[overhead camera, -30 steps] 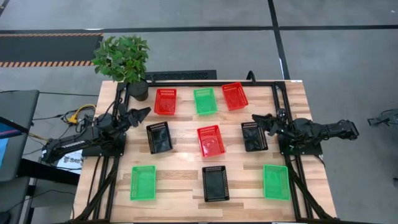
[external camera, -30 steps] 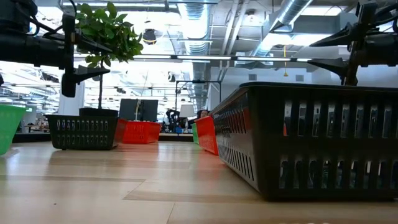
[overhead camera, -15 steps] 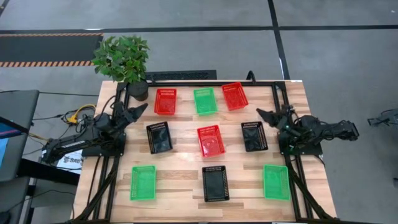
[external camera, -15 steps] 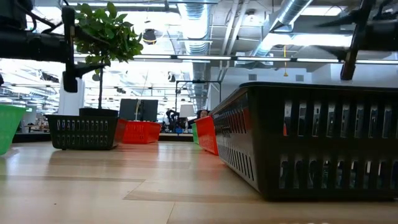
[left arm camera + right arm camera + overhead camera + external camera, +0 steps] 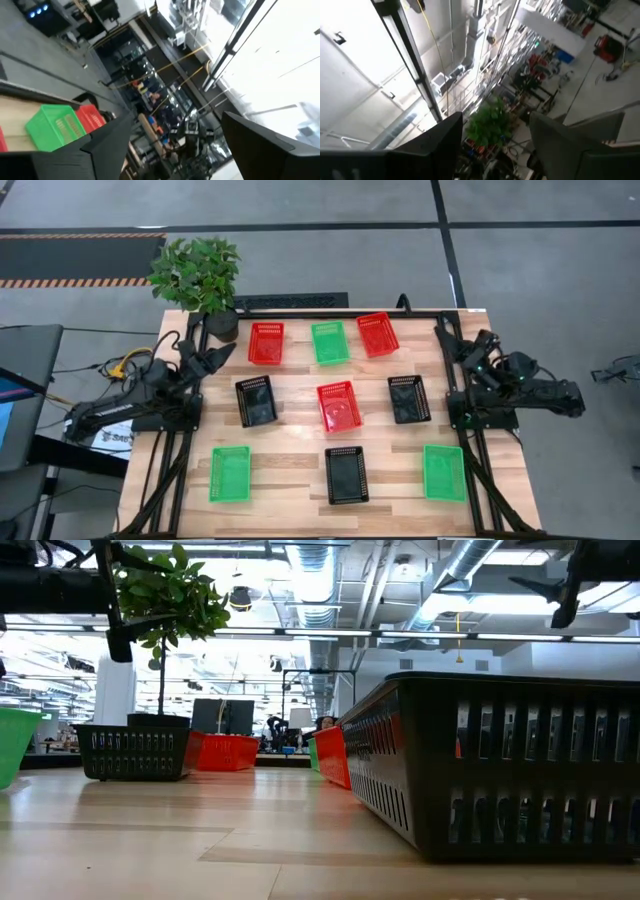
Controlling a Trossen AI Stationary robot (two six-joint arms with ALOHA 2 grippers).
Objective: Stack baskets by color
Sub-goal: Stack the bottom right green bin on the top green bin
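Observation:
Nine baskets rest flat on their bottoms on the wooden table point(image 5: 300, 442), in three rows. Far row: red point(image 5: 266, 343), green point(image 5: 329, 342), red point(image 5: 377, 334). Middle row: black point(image 5: 256, 401), red point(image 5: 339, 405), black point(image 5: 409, 398). Near row: green point(image 5: 230, 473), black point(image 5: 346, 475), green point(image 5: 443, 472). My left gripper point(image 5: 222, 352) hovers open at the table's left side, left of the far red basket. At the far right my right gripper point(image 5: 447, 335) is open and raised, clear of the baskets. Both wrist views look over the table into the room, between spread fingers point(image 5: 105, 145) point(image 5: 570, 140).
A potted green plant point(image 5: 200, 275) stands at the table's far left corner, just behind my left gripper. A black metal frame point(image 5: 330, 312) runs along the far edge and both sides. Bare wood lies between the basket rows.
My right gripper has risen, tipped its fingers upward and swung from beside the right black basket toward the table's far right corner. My left gripper has lifted a little and tipped upward. No basket has moved.

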